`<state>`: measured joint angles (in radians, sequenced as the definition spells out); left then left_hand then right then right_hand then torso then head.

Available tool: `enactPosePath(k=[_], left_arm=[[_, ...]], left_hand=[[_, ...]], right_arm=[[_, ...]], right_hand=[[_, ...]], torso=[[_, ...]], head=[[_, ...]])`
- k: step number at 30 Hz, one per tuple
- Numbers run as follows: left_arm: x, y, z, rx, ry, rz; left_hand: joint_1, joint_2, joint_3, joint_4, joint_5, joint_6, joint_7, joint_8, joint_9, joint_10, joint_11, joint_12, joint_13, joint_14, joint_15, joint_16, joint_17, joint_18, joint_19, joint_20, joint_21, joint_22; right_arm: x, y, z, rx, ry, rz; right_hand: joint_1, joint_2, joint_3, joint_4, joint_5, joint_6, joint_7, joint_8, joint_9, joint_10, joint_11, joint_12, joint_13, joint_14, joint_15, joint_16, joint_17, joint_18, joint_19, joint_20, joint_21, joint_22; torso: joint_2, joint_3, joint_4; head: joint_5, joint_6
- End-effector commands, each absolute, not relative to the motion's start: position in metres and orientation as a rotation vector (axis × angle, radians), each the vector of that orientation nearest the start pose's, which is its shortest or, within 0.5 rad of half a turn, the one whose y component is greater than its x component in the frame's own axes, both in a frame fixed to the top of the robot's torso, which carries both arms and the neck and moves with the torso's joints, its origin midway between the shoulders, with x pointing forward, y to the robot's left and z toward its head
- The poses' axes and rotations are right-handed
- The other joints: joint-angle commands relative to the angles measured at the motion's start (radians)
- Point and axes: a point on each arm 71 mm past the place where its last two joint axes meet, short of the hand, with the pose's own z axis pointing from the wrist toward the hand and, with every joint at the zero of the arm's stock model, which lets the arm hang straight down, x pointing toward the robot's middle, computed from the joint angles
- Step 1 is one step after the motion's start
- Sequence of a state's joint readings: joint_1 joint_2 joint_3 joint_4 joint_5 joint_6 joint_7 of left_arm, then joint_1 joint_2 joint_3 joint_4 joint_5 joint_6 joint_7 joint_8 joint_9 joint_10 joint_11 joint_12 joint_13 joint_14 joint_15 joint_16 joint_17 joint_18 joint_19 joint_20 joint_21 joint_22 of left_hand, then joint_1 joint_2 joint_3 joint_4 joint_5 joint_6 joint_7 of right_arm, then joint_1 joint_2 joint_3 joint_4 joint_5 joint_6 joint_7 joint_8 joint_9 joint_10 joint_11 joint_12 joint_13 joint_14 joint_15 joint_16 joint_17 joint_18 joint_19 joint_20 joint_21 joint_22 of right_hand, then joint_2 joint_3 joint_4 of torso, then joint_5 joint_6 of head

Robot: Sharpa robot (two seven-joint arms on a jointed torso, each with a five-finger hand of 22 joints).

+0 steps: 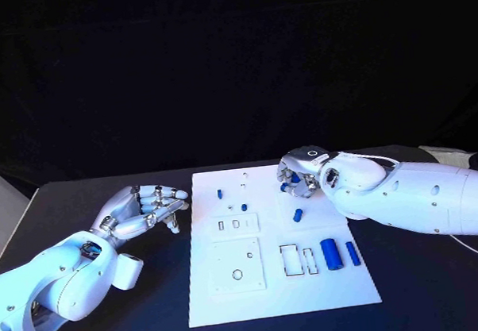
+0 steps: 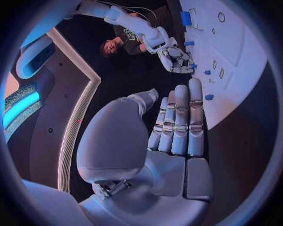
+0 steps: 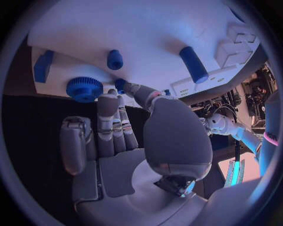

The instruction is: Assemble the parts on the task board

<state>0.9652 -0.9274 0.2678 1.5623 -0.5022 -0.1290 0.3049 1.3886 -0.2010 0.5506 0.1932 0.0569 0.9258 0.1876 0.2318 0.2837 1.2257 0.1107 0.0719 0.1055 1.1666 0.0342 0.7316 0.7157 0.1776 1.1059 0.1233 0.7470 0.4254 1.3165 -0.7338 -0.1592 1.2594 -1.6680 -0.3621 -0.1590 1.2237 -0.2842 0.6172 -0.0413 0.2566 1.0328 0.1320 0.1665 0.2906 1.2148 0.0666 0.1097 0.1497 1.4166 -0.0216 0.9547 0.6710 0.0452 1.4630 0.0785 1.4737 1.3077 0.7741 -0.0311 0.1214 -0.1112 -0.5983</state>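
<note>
The task board (image 1: 277,289) is a flat white plate lying in the middle of the black table (image 1: 436,288); rectangular and round cut-outs are seen in its near half, and small blue parts are scattered over it. Two blue cylinders (image 1: 330,253) lie side by side near its right edge, a short one (image 1: 298,214) is set further up, and small pegs (image 1: 220,193) stand near the far end. In the right wrist view a blue toothed gear (image 3: 84,89) is seen beside the fingertips (image 3: 108,100), with a stubby peg (image 3: 115,60) and a longer cylinder (image 3: 194,64) beyond it.

The right hand (image 1: 305,168) is held over the board's far right corner, fingers curled downward; whether a part is pinched there cannot be told. The left hand (image 1: 142,209) is kept off the board, beside its left edge, fingers loosely bent and apart with nothing in them.

The parts are judged to be light, rigid moulded plastic, smooth and rather slippery (the cylinders are likely to roll if nudged); they are best taken across their round sides with a fingertip pinch, the gear by its toothed rim, where some bite is offered. The board itself looks stiff and matte; it is thin, so it may slide if pressed sideways.
</note>
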Motion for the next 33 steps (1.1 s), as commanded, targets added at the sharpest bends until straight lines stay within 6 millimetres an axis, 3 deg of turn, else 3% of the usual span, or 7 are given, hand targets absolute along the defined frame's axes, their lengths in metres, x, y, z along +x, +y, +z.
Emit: enactPosePath(k=[1,10,20,26,33], left_arm=[[0.4720,0.2312,-0.1721,-0.687,1.553,-1.549],[0.4726,0.2317,-0.1727,-0.690,1.556,-1.545],[0.4732,0.2324,-0.1733,-0.692,1.559,-1.541],[0.4734,0.2325,-0.1737,-0.694,1.561,-1.539],[0.4736,0.2327,-0.1739,-0.695,1.562,-1.538]], left_hand=[[-0.010,0.001,0.007,0.000,-0.002,-0.005,0.000,-0.007,0.001,-0.004,0.001,-0.006,-0.001,-0.008,0.001,-0.003,-0.002,0.003,-0.005,-0.001,0.004,0.001],[-0.010,0.001,0.007,0.000,-0.002,-0.005,0.000,-0.007,0.002,-0.005,0.001,-0.006,-0.002,-0.008,0.001,-0.004,-0.002,0.003,-0.006,-0.001,0.005,0.002],[-0.010,0.000,0.008,-0.001,-0.002,-0.006,0.001,-0.008,0.002,-0.006,0.001,-0.006,-0.002,-0.009,0.001,-0.006,-0.003,0.003,-0.007,0.000,0.006,0.003],[-0.009,0.001,0.010,-0.001,-0.002,-0.007,0.001,-0.008,0.003,-0.007,0.002,-0.006,-0.002,-0.009,0.001,-0.008,-0.003,0.003,-0.009,0.000,0.007,0.003],[-0.008,0.003,0.012,-0.002,-0.002,-0.007,0.001,-0.008,0.003,-0.008,0.002,-0.006,-0.002,-0.009,0.001,-0.009,-0.004,0.004,-0.010,0.000,0.008,0.004]], right_arm=[[0.5396,-0.2273,-0.1746,-0.332,1.545,0.293],[0.5399,-0.2236,-0.1751,-0.338,1.550,0.299],[0.5401,-0.2212,-0.1764,-0.343,1.567,0.304],[0.5404,-0.2206,-0.1768,-0.342,1.573,0.303],[0.5404,-0.2206,-0.1756,-0.329,1.558,0.301]], right_hand=[[-0.005,-0.002,0.006,0.002,-0.004,0.004,0.006,0.000,0.002,0.000,0.003,-0.004,0.002,-0.005,0.002,0.000,0.002,-0.012,0.065,-0.002,-0.001,0.102],[-0.009,-0.003,0.005,0.003,-0.008,0.002,0.006,-0.001,0.002,0.001,0.004,-0.004,0.004,-0.005,0.003,0.000,-0.001,-0.012,0.065,-0.001,-0.002,0.102],[-0.001,0.019,0.023,0.007,-0.009,0.023,-0.001,0.010,0.011,0.017,-0.003,-0.001,0.018,-0.003,-0.002,0.003,-0.003,-0.013,0.066,-0.002,0.005,0.112],[0.026,0.061,0.054,0.000,-0.021,0.058,-0.015,0.033,0.030,0.046,-0.017,0.007,0.037,0.000,-0.013,0.009,-0.003,-0.016,0.069,-0.011,0.014,0.128],[0.043,0.094,0.069,-0.009,-0.026,0.079,-0.020,0.052,0.049,0.065,-0.024,0.011,0.053,0.000,-0.018,0.010,-0.008,-0.018,0.072,-0.017,0.023,0.141]], torso=[[0.005,-0.0009,-0.0004],[0.011,-0.0023,0.0012],[0.015,-0.0031,-0.0002],[0.017,-0.0036,-0.0003],[0.019,-0.0044,0.0003]], head=[[-0.001,0.002],[-0.001,0.004],[-0.001,0.004],[-0.001,0.006],[-0.001,0.008]])
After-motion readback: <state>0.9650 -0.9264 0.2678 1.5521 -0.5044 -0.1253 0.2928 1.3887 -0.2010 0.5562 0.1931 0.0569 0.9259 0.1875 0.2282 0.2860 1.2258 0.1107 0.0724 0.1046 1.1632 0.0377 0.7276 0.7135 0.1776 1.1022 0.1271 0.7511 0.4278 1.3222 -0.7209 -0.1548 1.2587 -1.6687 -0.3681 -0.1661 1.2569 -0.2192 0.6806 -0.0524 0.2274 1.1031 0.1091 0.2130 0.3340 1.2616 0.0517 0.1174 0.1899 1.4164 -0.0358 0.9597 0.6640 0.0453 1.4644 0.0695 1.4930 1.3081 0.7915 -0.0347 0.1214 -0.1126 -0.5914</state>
